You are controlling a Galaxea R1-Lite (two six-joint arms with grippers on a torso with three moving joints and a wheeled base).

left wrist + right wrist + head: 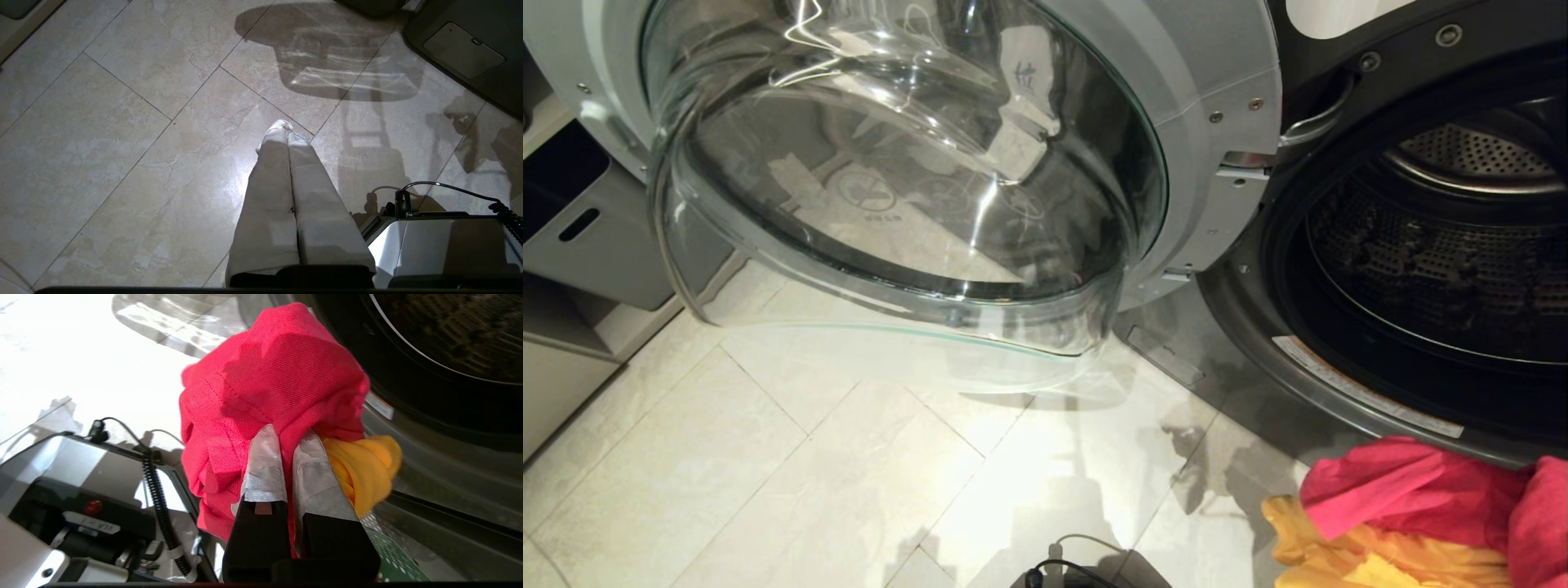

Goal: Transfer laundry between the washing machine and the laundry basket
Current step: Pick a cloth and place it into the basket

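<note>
Pale floor tiles (pixel 768 457) fill the lower left; washing machine (pixel 1421 245) gapes upper right. Right gripper (pixel 288 439) is clamped on red laundry (pixel 278 375), lower right. Left gripper (pixel 286 130) is pressed together.

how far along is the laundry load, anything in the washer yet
Done: the washing machine door is open. In hand: the right gripper is shut on the red garment, yellow cloth bunched alongside, near the drum. Left: the visible drum looks empty. The left gripper idles over the floor.

Pale taped fingers (pixel 263 465), black coiled cable (pixel 157 498)
</note>
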